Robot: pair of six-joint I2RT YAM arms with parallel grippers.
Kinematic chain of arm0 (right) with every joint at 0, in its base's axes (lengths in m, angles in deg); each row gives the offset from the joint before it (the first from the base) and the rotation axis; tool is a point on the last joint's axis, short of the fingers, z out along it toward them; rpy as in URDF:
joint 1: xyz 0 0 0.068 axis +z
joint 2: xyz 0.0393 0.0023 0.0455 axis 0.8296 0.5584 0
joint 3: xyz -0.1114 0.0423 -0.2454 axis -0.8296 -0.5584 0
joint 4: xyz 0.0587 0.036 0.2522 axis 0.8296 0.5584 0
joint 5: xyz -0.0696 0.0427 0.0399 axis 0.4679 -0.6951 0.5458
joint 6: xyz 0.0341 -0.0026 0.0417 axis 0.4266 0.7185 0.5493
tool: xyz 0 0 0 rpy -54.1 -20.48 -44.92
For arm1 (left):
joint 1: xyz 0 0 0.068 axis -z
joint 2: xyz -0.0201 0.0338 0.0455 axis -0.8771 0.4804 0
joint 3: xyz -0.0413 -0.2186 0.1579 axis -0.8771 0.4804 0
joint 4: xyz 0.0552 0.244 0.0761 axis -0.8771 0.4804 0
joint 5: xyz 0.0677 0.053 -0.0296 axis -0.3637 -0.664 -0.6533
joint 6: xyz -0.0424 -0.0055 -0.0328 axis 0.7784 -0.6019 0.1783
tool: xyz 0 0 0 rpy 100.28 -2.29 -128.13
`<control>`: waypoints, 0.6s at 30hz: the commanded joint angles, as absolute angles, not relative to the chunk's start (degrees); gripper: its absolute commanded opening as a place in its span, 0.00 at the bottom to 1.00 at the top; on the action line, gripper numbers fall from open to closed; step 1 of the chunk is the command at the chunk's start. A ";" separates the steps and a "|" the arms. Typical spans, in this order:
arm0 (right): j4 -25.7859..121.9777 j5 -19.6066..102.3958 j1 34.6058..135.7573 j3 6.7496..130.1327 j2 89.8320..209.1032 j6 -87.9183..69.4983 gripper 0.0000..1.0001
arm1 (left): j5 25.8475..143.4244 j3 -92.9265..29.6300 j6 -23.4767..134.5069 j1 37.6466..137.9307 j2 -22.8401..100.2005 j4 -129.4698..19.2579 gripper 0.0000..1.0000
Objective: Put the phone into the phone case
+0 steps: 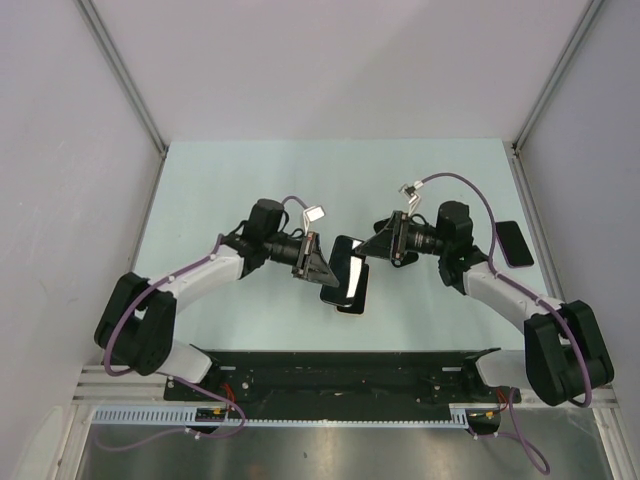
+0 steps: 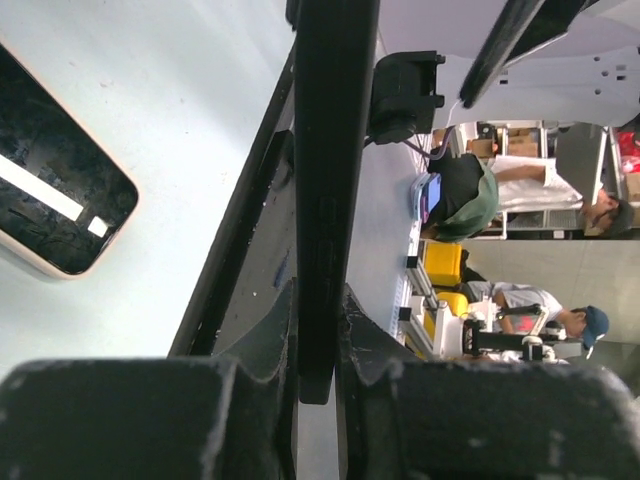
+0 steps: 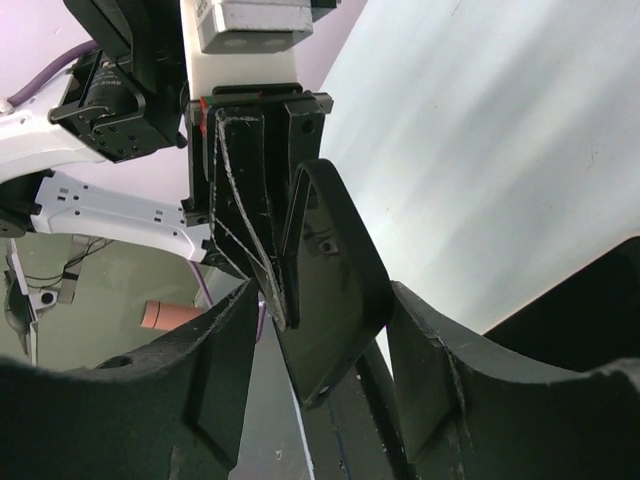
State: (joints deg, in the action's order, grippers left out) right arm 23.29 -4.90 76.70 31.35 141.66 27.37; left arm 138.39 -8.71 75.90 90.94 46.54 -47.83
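Your left hand (image 1: 322, 268) is clenched on the phone case (image 1: 347, 272), a thin black slab with rounded corners and a raised lip. It's held up off the worktop (image 1: 250, 180), around the middle and between the two arms.

From the left wrist you see the case (image 2: 325, 180) edge-on, pinched between the two fingers (image 2: 250, 420) near its bottom end.

From the right wrist you see the case (image 3: 335, 290) tilted, with one broad face towards the camera and the left hand (image 3: 255, 210) gripping its left edge.

Your right hand (image 1: 382, 243) is released. In its own wrist view the fingers (image 3: 225, 370) stand apart on either side of the case's lower end, with a gap showing on both sides. The right hand (image 3: 325, 305) grips nothing. I can't tell whether either finger grazes the case.

The phone (image 1: 514, 243) is not in the case. It lies flat on the worktop in the middle, below the held case and both hands. It's dark with a pinkish rim. The left wrist view catches one rounded end of the phone (image 2: 50, 200), glossy side up, with a ceiling light strip reflected in it.

Both hands face each other across the case, left one low, right one a bit farther back
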 commanded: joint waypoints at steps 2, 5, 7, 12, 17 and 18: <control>12.61 -11.62 79.26 28.58 142.39 33.10 0.52 | 134.74 -7.73 84.27 91.00 43.52 -57.92 0.00; 11.73 -10.82 79.61 28.40 142.65 33.98 0.49 | 133.77 -7.56 85.50 90.73 43.26 -59.23 0.00; 11.12 -10.64 79.87 28.40 143.09 34.51 0.48 | 133.85 -7.38 86.56 90.56 43.17 -60.64 0.00; 8.04 -10.47 79.96 27.79 143.71 37.67 0.32 | 133.24 -6.94 89.46 90.38 42.11 -63.90 0.00; 6.90 -9.94 79.44 27.61 144.94 39.34 0.00 | 130.43 -7.03 88.58 89.86 42.02 -61.44 0.00; 7.16 -9.59 79.43 27.61 144.85 39.69 0.00 | 130.25 -7.03 88.41 89.68 42.11 -61.18 0.00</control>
State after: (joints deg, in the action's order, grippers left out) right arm 10.97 -6.49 78.40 27.81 144.33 37.97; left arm 136.95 -6.35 86.09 90.85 43.33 -58.50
